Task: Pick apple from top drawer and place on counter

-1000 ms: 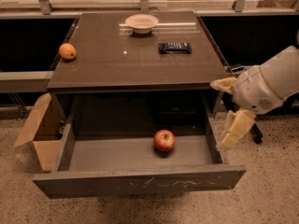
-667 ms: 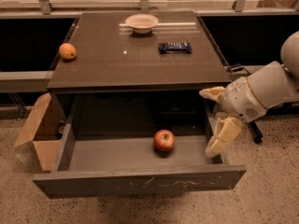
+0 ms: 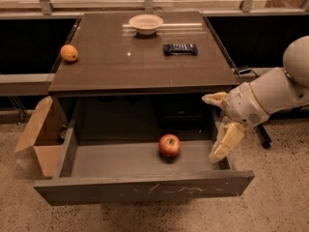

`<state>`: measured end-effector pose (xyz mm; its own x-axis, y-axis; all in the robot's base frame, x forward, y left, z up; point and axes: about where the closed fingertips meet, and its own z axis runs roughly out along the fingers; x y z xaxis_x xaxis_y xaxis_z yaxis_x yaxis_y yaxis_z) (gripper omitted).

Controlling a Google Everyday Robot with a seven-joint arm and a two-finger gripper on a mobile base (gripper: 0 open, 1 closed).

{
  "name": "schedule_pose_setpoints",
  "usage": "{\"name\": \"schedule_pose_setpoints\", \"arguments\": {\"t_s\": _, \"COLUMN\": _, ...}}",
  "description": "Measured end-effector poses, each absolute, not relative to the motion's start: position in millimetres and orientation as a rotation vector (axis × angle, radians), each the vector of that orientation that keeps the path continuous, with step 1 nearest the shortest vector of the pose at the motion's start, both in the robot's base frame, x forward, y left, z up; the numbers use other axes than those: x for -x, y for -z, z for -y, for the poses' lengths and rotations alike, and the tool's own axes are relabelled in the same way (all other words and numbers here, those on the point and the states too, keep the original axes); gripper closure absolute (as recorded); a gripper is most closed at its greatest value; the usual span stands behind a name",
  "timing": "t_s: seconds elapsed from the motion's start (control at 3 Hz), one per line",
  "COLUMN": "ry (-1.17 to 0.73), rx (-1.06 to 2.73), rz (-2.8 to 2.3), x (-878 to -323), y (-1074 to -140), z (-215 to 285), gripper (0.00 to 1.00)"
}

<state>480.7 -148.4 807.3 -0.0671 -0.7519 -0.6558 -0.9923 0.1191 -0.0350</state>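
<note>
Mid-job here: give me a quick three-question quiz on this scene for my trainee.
1. True or false: the apple lies inside the open top drawer.
2. What sits at the counter's left edge as seen? A bowl, B orange fruit, C dark packet.
3. Where is the pincer?
Key: 1 true. 2 B. 3 open, at the drawer's right end as seen, apart from the apple.

The 1 arm (image 3: 277,88) comes in from the right edge of the camera view, white and thick, with a rounded joint (image 3: 296,54) high at the edge. It slopes down and to the left to a ribbed wrist (image 3: 245,106). The gripper (image 3: 209,128) sits right of centre, pointing left. Its 2 pale fingers (image 3: 227,140) are spread wide, 1 reaching left, the other hanging downward.
</note>
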Motion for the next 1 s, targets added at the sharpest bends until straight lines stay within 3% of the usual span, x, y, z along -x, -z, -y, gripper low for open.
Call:
{"name": "schedule_pose_setpoints", "arguments": {"t_s": 0.67, "ry": -0.658, "rx": 1.690, "rz": -1.820, "x": -504.5, "y": -743.0, "z": 117.4, "gripper": 0.02}}
{"name": "schedule_pose_setpoints", "arguments": {"t_s": 1.0, "ry": -0.669, "rx": 1.678, "rz": -1.808, "x": -509.9, "y": -726.3, "z": 107.8, "gripper": 0.22}}
